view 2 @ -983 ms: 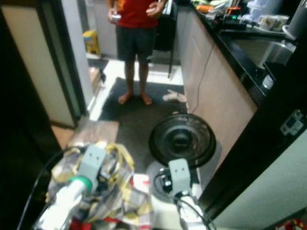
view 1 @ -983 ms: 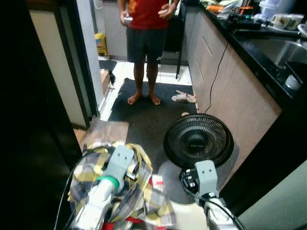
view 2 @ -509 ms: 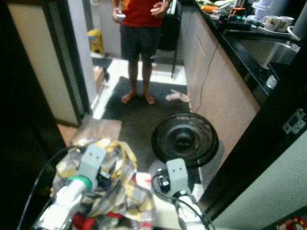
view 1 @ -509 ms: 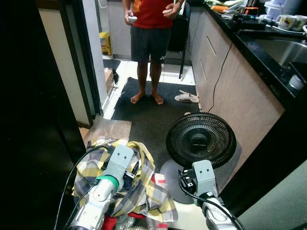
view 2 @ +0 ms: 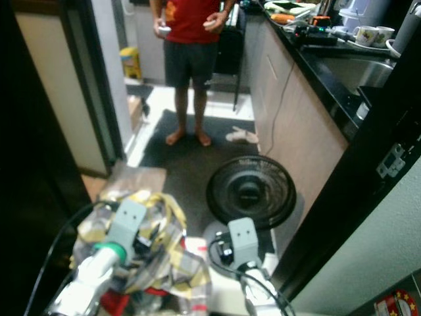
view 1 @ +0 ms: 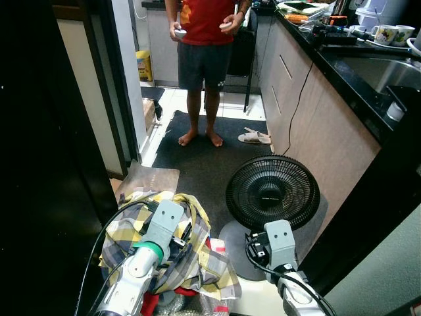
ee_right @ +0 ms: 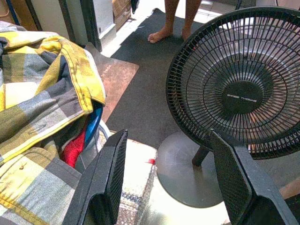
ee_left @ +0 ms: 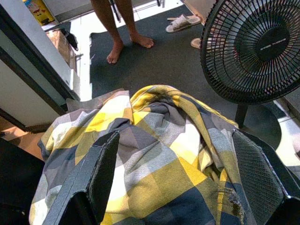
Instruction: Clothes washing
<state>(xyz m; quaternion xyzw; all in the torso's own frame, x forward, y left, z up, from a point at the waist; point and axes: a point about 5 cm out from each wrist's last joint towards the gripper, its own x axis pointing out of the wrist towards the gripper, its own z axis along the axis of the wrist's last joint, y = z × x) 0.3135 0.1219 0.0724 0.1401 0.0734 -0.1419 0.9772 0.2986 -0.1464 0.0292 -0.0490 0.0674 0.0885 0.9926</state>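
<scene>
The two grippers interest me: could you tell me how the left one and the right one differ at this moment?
The left gripper has the yellow and grey plaid shirt beneath its spread jaws and nothing between them; the right gripper has nothing between its jaws. The left gripper hangs over the laundry pile; the right gripper hangs over the floor by the black fan. Both stand open and point forward.
</scene>
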